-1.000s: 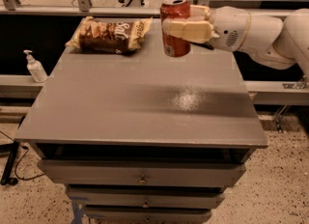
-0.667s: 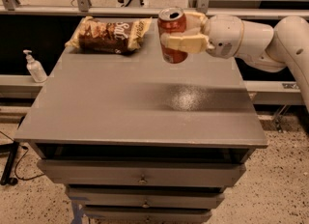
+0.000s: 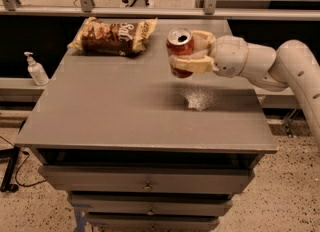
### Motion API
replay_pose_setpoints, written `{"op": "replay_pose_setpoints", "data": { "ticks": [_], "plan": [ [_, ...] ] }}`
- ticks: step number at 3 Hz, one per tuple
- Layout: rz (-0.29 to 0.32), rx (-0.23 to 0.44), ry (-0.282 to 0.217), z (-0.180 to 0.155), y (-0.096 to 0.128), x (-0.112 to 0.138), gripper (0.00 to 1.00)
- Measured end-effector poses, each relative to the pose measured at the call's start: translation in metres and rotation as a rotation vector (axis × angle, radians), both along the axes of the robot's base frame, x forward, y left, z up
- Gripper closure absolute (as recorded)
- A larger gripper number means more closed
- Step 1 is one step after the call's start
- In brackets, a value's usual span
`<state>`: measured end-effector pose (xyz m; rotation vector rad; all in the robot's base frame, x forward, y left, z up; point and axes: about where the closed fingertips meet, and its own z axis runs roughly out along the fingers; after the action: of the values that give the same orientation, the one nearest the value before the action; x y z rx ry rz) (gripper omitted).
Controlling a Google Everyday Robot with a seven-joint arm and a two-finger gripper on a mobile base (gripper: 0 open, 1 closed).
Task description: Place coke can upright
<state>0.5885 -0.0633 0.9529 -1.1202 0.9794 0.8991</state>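
While its cream fingers [image 3: 194, 65] press both sides of the coke can [image 3: 178, 47], the gripper [image 3: 184, 51] holds it above the rear right of the grey table [image 3: 120, 113]. The can's long axis is nearly vertical, with the pull-tab end up and tipped slightly toward the camera. A snack bag [image 3: 114, 37] lies flat at the back left. The drawers [image 3: 145, 180] show only their fronts.

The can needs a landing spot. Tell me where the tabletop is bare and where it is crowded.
Bare: the grey table from its front edge back to the snack bag, across its full width. Crowded: the back, with the snack bag at the left and the hand holding the coke can above the right.
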Motion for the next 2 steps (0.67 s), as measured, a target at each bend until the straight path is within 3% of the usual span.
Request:
{"op": "replay_pose_setpoints", "data": {
  "ticks": [1, 2],
  "plan": [
    [-0.003, 0.049, 0.013, -0.014, -0.007, 0.005, 1.0],
    [-0.024, 0.047, 0.046, -0.025, -0.009, 0.009, 1.0]
  ]
}}
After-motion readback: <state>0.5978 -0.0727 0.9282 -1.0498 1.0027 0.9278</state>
